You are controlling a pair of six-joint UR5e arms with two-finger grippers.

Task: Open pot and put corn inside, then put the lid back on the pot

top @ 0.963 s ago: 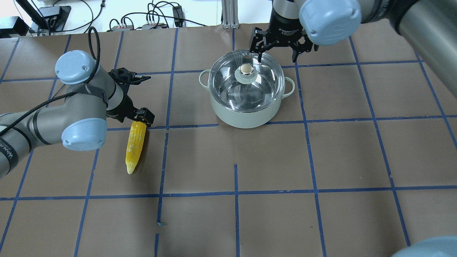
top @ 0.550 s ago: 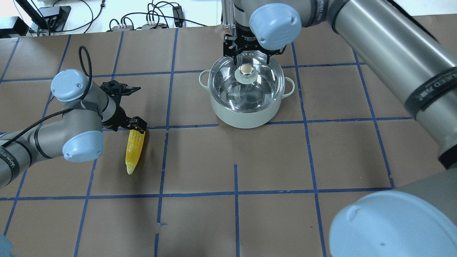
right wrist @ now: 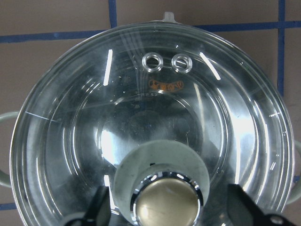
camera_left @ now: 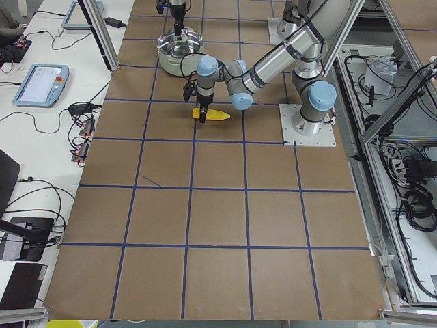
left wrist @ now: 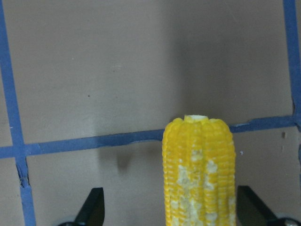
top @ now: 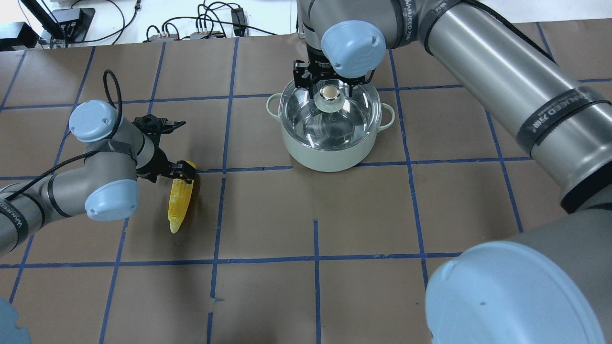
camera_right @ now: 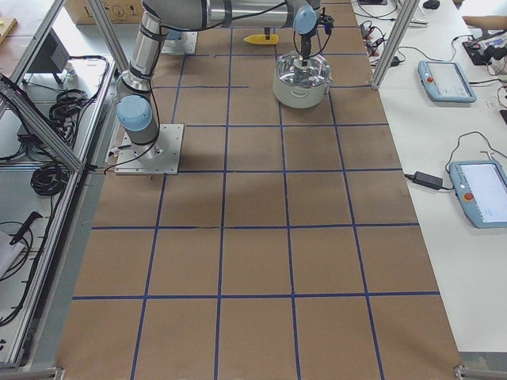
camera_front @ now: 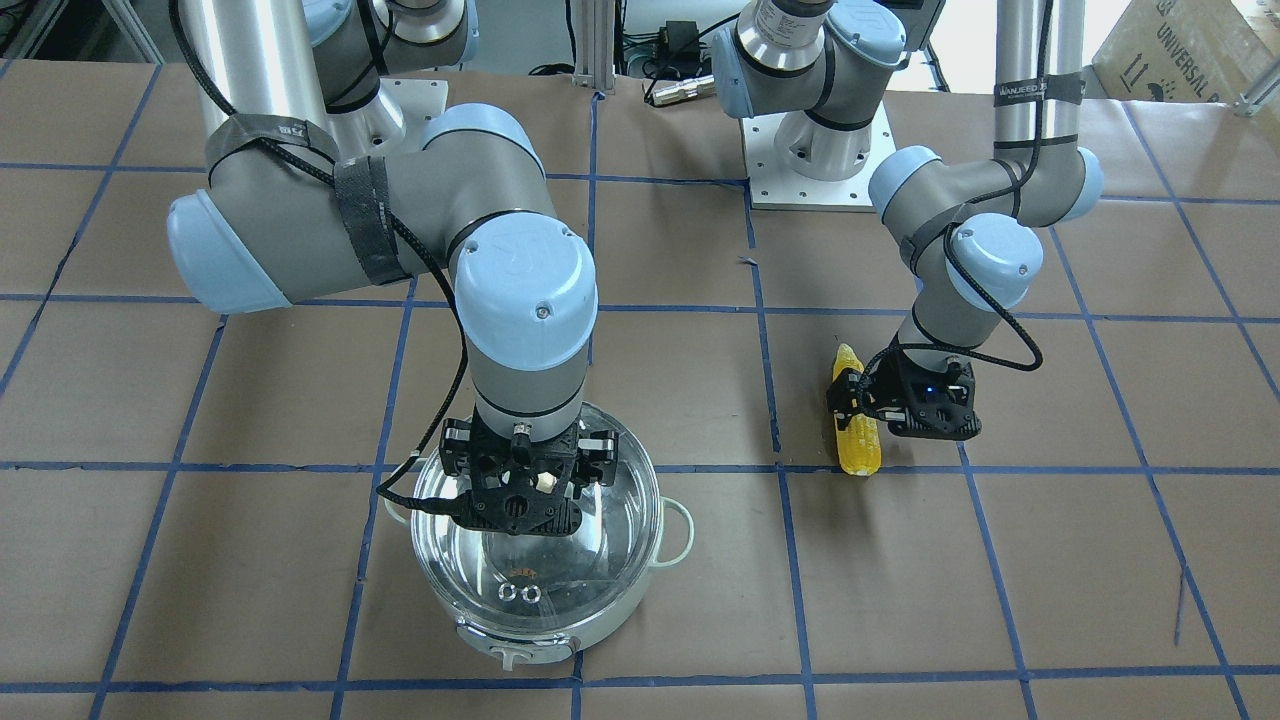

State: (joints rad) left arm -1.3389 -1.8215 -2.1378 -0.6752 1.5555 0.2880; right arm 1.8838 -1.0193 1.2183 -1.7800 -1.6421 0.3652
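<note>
The pale mint pot [top: 330,154] stands at the table's far centre with the clear glass lid [top: 330,122] on it. My right gripper [top: 329,85] hangs open just above the lid's knob [top: 329,93]; in the right wrist view the knob [right wrist: 164,197] sits between the two spread fingers. The yellow corn [top: 180,203] lies on the table at the left, its tapered end towards the robot. My left gripper [top: 180,171] is open over the corn's blunt end; in the left wrist view the corn [left wrist: 197,165] lies between the spread fingertips [left wrist: 93,207], untouched.
The table is brown paper with a blue tape grid. The pot's loop handles [top: 272,102] stick out on both sides, and its control tab [camera_front: 512,655] faces away from the robot. Cables and boxes [top: 201,28] lie beyond the far edge.
My right arm has swung left from behind the pot's right side to directly above the lid knob. My left gripper has shifted slightly nearer over the corn's blunt end. Corn and pot have not moved.
</note>
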